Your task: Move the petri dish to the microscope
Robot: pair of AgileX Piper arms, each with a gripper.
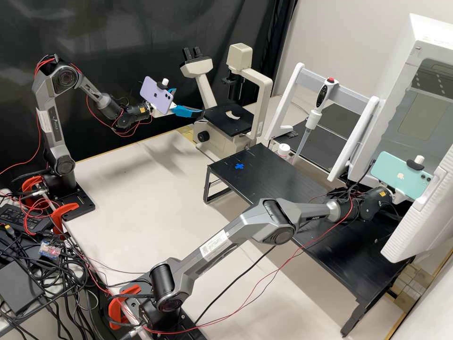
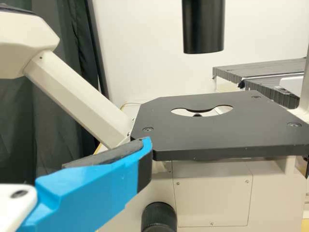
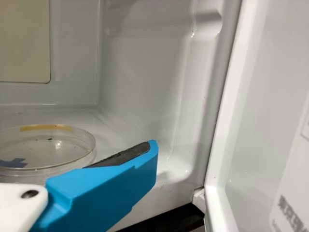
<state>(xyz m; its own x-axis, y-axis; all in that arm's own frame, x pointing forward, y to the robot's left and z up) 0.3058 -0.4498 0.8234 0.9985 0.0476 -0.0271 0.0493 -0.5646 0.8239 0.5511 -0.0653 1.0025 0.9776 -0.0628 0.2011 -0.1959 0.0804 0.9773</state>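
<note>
Lying on the floor of a white cabinet [image 1: 436,137], the clear petri dish [image 3: 53,150] is showing a strip of yellow tape [image 3: 46,128] on its rim and a blue mark [image 3: 13,163] low on one side. The right pincer [image 1: 400,195] is reaching into the cabinet with nothing between its fingers, standing open near the dish; whether it is touching the glassy wall, I cannot tell. A mint-green phone [image 1: 401,174] is riding on that wrist. Under the right arm [image 1: 283,222], a raised black platform [image 1: 278,184] is standing on the pale counter [image 1: 141,212], bearing a blue cross [image 1: 239,166]. Beyond it, a pipette [image 1: 319,101] is hanging upright on a white frame [image 1: 289,97]. Farther across, a cream microscope [image 1: 266,89] is holding out its black stage [image 1: 229,118], and a rounded opening in the plate is letting pale parts show. The left pincer [image 1: 188,101] is hovering just beside this stage, its fingers spread apart and holding nothing, while a lilac phone [image 1: 157,95] is sitting on the left wrist.
</note>
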